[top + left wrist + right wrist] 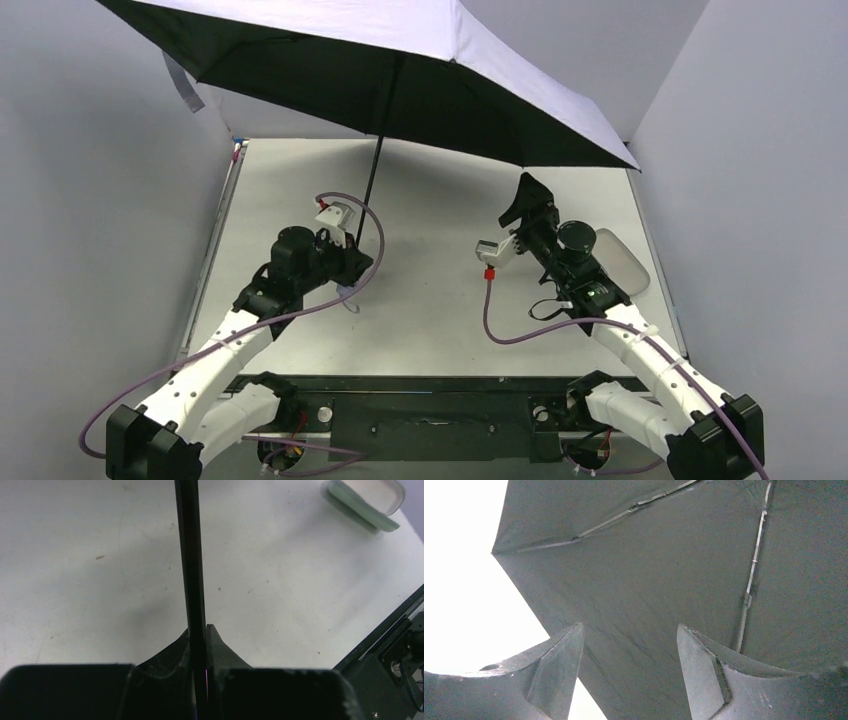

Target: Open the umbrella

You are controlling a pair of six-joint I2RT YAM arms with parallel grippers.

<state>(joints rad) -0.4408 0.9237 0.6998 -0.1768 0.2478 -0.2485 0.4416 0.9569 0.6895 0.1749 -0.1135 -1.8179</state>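
Left gripper (200,632) pinched tight on thin black shaft (191,555) of compact umbrella, pale lavender-white fabric, black lining (420,70). Right gripper (630,635) spread wide, holding nothing, aimed up at lining. Flat pale green-rimmed oblong case (622,258) beside right arm. Canopy fully spread above white table (430,310).
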